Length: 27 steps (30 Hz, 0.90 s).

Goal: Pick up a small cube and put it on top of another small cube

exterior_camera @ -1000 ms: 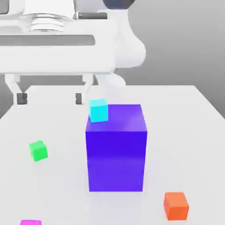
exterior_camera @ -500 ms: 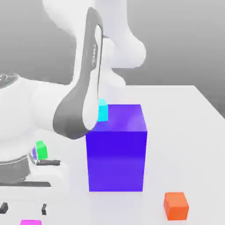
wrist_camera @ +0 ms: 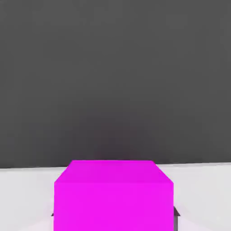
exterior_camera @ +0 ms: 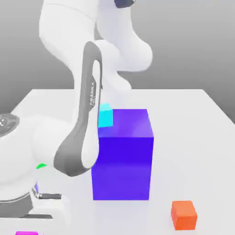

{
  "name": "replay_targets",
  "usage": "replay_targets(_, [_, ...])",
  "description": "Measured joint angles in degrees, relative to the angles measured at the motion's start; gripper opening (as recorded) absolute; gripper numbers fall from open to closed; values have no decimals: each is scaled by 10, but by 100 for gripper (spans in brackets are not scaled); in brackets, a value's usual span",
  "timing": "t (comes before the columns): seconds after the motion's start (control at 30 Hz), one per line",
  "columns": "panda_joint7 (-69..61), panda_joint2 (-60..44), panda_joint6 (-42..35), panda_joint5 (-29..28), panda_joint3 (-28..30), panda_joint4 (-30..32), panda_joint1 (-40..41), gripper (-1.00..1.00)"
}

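Hand view shows the small cube (wrist_camera: 113, 196), bright magenta, between the dark fingertips (wrist_camera: 176, 212) of the gripper (wrist_camera: 113, 215), whose jaws are drawn in against its two sides. Exterior view has the cube (exterior_camera: 26, 233) on the white table (exterior_camera: 193, 137) beneath the lowered arm (exterior_camera: 82, 137), well apart from the big blue-violet block (exterior_camera: 123, 160).

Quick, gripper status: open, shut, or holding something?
Gripper: jaws shut on the small magenta cube, which sits between them, resting on the white table.
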<state>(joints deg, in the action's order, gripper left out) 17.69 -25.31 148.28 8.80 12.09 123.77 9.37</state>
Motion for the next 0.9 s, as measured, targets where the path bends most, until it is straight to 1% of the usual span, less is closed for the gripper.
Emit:
replay_targets(0.37, [-239, 212, 21, -132, 98, 224, 100, -100])
replay_targets(0.47, [-307, 269, 28, -167, 115, 286, 148, -100])
replay_targets(0.67, [-445, 377, 44, -225, 155, 407, 188, -100])
replay_targets(0.73, [-462, 385, 51, -225, 162, 418, 189, -100])
replay_targets(0.9, [-479, 374, 71, -208, 171, 421, 179, -100])
